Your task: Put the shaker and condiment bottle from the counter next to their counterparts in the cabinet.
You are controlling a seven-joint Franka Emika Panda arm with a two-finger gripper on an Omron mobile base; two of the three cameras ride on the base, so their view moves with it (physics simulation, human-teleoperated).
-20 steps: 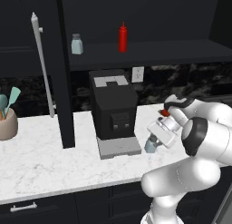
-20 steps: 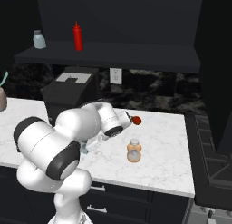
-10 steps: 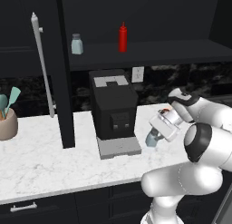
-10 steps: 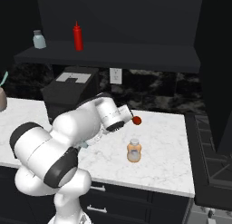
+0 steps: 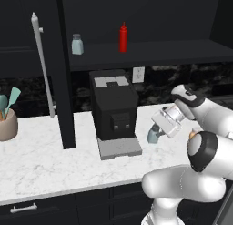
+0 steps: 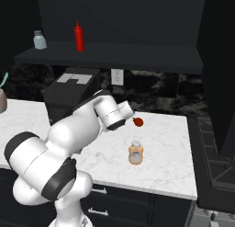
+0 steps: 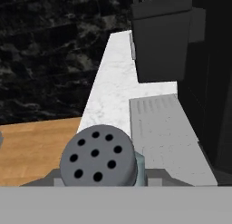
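Holding the shaker (image 5: 153,135) just right of the coffee machine (image 5: 113,112).
The desk (image 5: 41,162) carries the machine; well to its right stands the condiment bottle (image 6: 135,153); the fingers (image 5: 157,132) are clamped around the shaker, lifted clear.

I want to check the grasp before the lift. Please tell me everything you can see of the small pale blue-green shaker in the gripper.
The small pale blue-green translucent shaker is held in the gripper, lifted above the white marble counter beside the black coffee machine. It hangs tilted. In the hand view its round grey cap shows nine dark holes.
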